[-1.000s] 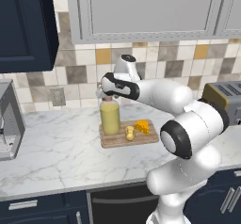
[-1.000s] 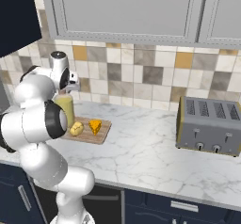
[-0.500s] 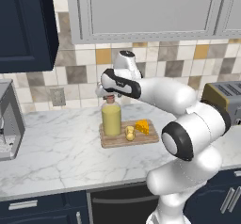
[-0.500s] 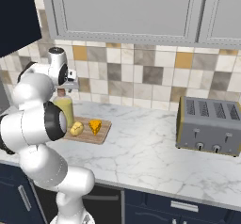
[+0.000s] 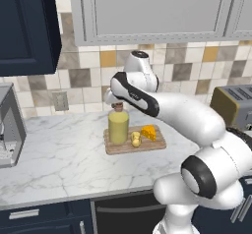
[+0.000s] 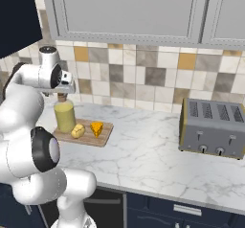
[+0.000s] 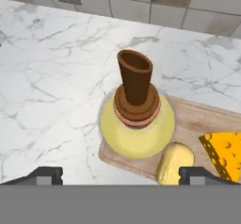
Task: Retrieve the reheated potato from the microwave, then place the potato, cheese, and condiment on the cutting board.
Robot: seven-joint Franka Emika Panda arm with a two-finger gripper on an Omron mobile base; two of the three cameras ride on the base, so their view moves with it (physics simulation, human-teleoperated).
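Evidently all 3 items sit on the cutting board (image 5: 142,145): the condiment (image 5: 118,127) upright at its left end, the potato (image 5: 136,139) just beside the bottle's base, and the cheese (image 5: 148,132) to the right of the potato. We read this grouping as the layout the task asks for.

The gripper (image 7: 120,173) hangs on the near side of the bottle's brown neck, fingers (image 7: 44,175) spread wide and clear of the cap; nothing is pinched. In the hand view the bottle stands free and untilted, so we judge it released. The gripper's position short of the neck fits a retreat from a grasp at the neck, the narrowest part.

The microwave (image 5: 10,125) shows at the left edge of the left base view, well apart from the board. We judge the placing essentially complete. Risk: a sideways retreat could clip the cap; straight up looks safer.
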